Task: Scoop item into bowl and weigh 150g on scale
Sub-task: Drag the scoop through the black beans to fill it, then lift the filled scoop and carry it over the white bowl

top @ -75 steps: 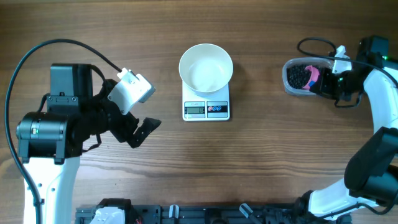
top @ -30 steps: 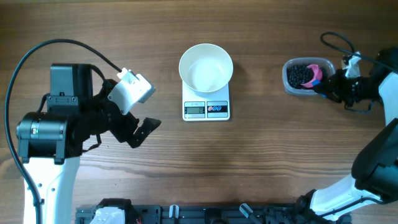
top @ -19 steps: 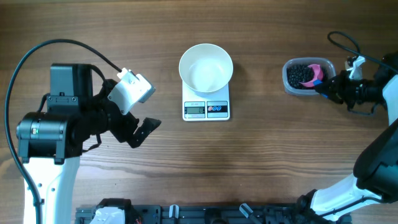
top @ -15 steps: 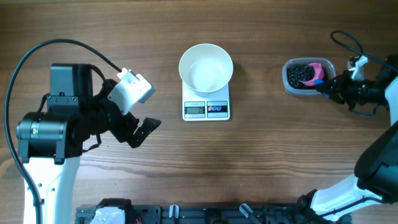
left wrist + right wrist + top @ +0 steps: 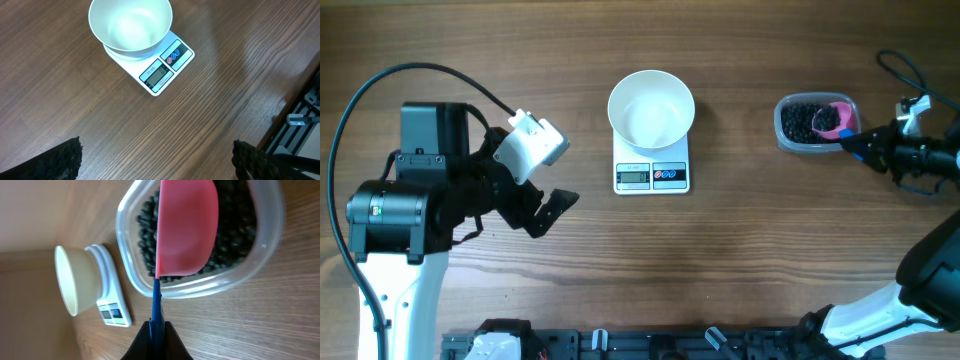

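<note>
The white bowl (image 5: pixel 651 108) stands empty on the white scale (image 5: pixel 652 175) at the table's middle back. The item, a heap of black beads (image 5: pixel 800 122), lies in a clear tub (image 5: pixel 782 135) at the right. A pink scoop (image 5: pixel 835 118) with a blue handle (image 5: pixel 156 305) rests over the beads, tilted on its side. My right gripper (image 5: pixel 868 147) is shut on that handle just outside the tub's right wall. My left gripper (image 5: pixel 545 210) hangs open left of the scale, with nothing in it. In the left wrist view the bowl (image 5: pixel 131 24) and scale (image 5: pixel 167 62) lie ahead of the fingertips (image 5: pixel 67 157).
A black rail (image 5: pixel 620 345) runs along the table's front edge. The left arm's body (image 5: pixel 420 190) fills the left side. A black cable (image 5: pixel 900 70) loops above the right arm at the far right edge.
My right gripper has drawn back to the right with the scoop, which now sits at the tub's right side. The left arm, bowl and scale have not moved.
</note>
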